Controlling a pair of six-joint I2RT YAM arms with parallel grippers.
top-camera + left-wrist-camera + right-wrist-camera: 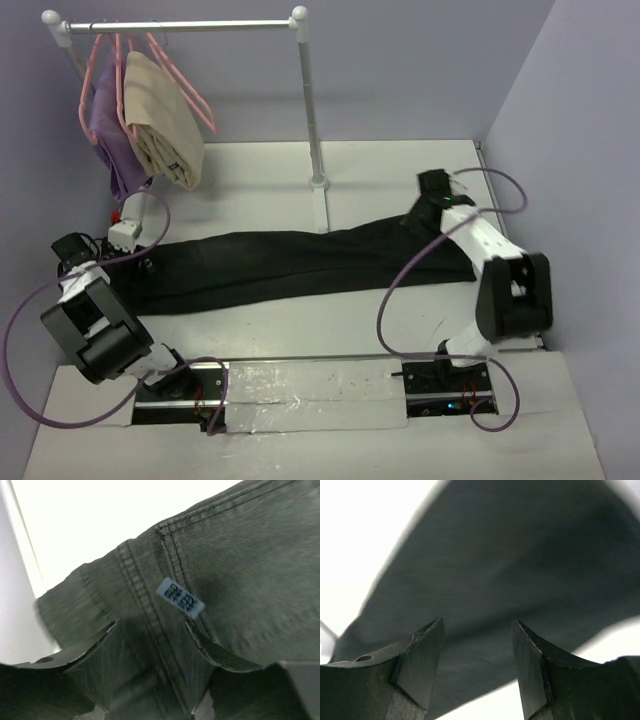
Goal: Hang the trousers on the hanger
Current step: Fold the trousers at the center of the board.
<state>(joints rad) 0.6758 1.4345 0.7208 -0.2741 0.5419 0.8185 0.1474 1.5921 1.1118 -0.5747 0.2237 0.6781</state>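
The black trousers lie stretched left to right across the white table. The empty pink hanger hangs on the rack rail at the back left. My left gripper is at the trousers' left end. In the left wrist view it is open, low over the cloth, with a seam and a small white label between and just past the fingers. My right gripper is at the trousers' right end. In the right wrist view it is open just above the dark cloth, holding nothing.
A clothes rack stands at the back, its post and foot just behind the trousers' middle. A purple garment and a beige folded garment hang on other pink hangers. Walls close in the left, back and right sides.
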